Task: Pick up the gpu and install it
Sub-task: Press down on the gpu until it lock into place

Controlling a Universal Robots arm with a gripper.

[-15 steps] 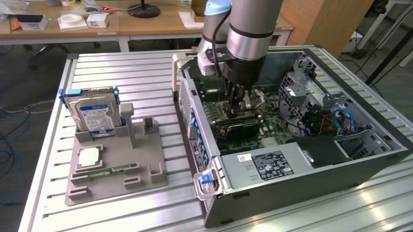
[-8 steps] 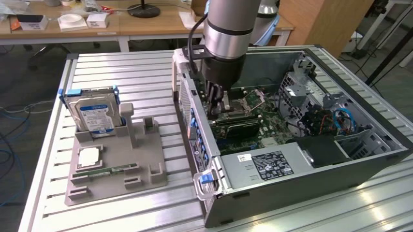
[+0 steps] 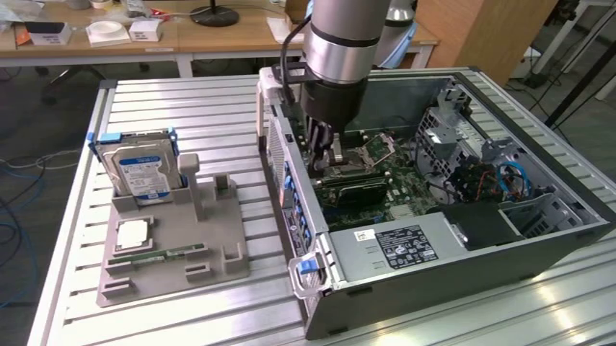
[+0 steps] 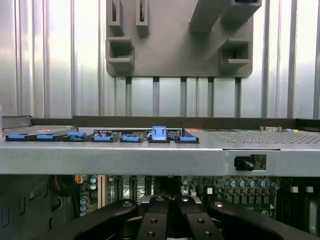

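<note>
ribbed metal tabletop (image 3: pixel 192 101) carries an open computer case (image 3: pixel 462 274) and a grey parts stand (image 3: pixel 173 252) with a hard drive (image 3: pixel 140 169). arm (image 3: pixel 337 43) reaches straight down into the case; gripper (image 3: pixel 325 148) clenched over the motherboard (image 3: pixel 399 191). gpu (image 3: pixel 351 189) lies dark just below it, partly hidden, and contact is unclear

Silver cylindrical arm (image 3: pixel 339 43), black wrist section, black cable alongside; black screw-studded gripper (image 4: pixel 170 220).
</note>
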